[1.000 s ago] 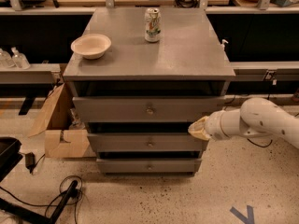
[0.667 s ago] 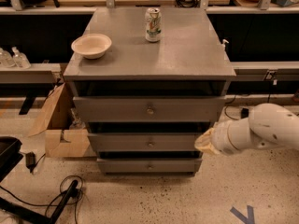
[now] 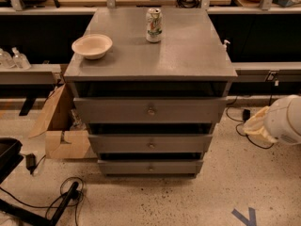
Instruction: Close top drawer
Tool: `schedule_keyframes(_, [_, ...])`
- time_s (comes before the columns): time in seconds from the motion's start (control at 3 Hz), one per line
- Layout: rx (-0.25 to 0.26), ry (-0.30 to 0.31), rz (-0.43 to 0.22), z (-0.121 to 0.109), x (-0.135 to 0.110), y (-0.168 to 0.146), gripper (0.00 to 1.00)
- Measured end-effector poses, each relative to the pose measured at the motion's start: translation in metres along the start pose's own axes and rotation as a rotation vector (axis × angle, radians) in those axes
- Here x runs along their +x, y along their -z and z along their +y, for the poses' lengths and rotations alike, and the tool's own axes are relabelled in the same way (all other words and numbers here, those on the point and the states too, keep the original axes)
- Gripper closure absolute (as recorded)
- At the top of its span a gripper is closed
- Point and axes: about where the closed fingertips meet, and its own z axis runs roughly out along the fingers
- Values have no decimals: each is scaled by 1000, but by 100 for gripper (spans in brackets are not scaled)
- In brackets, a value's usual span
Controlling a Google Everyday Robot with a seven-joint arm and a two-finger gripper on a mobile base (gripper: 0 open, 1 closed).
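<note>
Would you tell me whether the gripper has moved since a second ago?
Yes. The gripper has pulled rightward, away from the right end of the top drawer.

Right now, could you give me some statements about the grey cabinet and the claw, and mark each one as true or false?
1. The top drawer has two knobs. False: it has one small knob, at the centre of its front.
2. A bowl and a can stand on the cabinet top. True.
3. The claw is touching the top drawer's knob. False: the claw is at the right of the cabinet, apart from it.
4. A cardboard box is on the floor at the left of the cabinet. True.
5. The can stands inside the bowl. False: the can stands apart from the bowl, farther back and to its right.
</note>
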Motion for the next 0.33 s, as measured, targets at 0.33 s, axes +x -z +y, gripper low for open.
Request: schedule_keyframes(0.33, [203,-95,11,-42,1,42,100])
